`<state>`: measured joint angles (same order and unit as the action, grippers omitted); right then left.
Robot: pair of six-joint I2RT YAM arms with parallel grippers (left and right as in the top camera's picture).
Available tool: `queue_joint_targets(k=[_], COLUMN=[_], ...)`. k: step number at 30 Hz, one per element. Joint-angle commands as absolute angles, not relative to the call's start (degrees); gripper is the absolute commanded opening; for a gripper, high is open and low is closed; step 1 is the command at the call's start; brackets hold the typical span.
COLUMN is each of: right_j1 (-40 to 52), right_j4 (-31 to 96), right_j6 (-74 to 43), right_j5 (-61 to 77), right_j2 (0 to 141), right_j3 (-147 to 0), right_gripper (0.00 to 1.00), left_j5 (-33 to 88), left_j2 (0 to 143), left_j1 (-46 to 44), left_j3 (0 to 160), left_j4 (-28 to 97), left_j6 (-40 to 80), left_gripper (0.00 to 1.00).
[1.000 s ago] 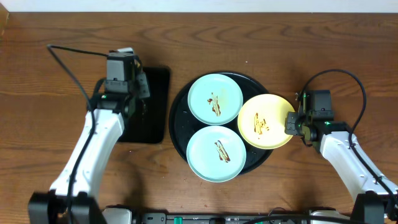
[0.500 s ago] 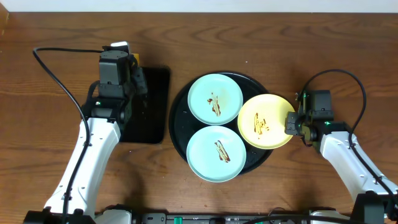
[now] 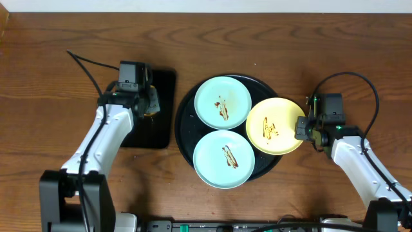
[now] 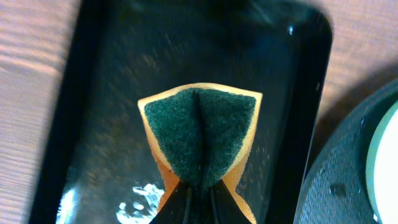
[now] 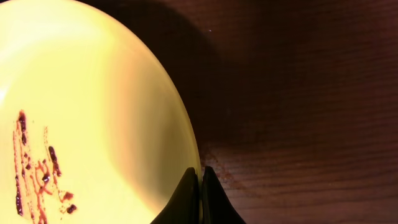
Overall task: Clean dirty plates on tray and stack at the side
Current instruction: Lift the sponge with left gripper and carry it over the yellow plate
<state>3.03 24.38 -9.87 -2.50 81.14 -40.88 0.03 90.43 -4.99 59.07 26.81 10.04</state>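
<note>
Three plates sit on the round black tray [image 3: 187, 138]: a mint-blue plate [image 3: 222, 102] at the back, a mint-blue plate [image 3: 224, 158] at the front, and a yellow plate [image 3: 275, 125] overhanging the tray's right rim. All bear brown sauce smears. My right gripper [image 3: 301, 127] is shut on the yellow plate's right rim [image 5: 186, 149], its fingertips [image 5: 200, 177] pinching the edge. My left gripper [image 3: 149, 106] is shut on an orange sponge with a green scouring face [image 4: 200, 134], pinched and folded above the rectangular black tray [image 4: 93, 124].
The rectangular black tray [image 3: 161, 122] lies left of the round tray and looks wet. The round tray's edge shows in the left wrist view [image 4: 348, 174]. Bare wooden table [image 3: 335, 58] surrounds everything. Cables loop behind both arms.
My left arm has moved down and slightly back over the rectangular tray, with the sponge in its jaws. The right arm and the plates have not moved.
</note>
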Motion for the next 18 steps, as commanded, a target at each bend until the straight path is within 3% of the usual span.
queue_joint_targets(k=[1, 11, 18], right_j1=[3.31, 3.31, 3.31], right_j4=[24.49, 24.64, 24.62], right_j6=[-9.80, -9.80, -9.80], right_j5=[-2.26, -2.26, -2.24], right_j2=[81.34, 81.34, 81.34], right_j3=[-41.91, -41.91, -41.91], right_gripper=[0.01, 0.01, 0.01], left_j5=[4.49, 14.06, 20.47], left_j2=[90.11, 90.08, 90.24], left_j1=[-5.08, -6.90, -13.65], left_j3=[59.86, 69.71, 73.69], left_j4=[27.20, 36.03, 33.08], left_j6=[10.83, 10.85, 15.31], left_gripper=[0.07, 0.07, 0.08])
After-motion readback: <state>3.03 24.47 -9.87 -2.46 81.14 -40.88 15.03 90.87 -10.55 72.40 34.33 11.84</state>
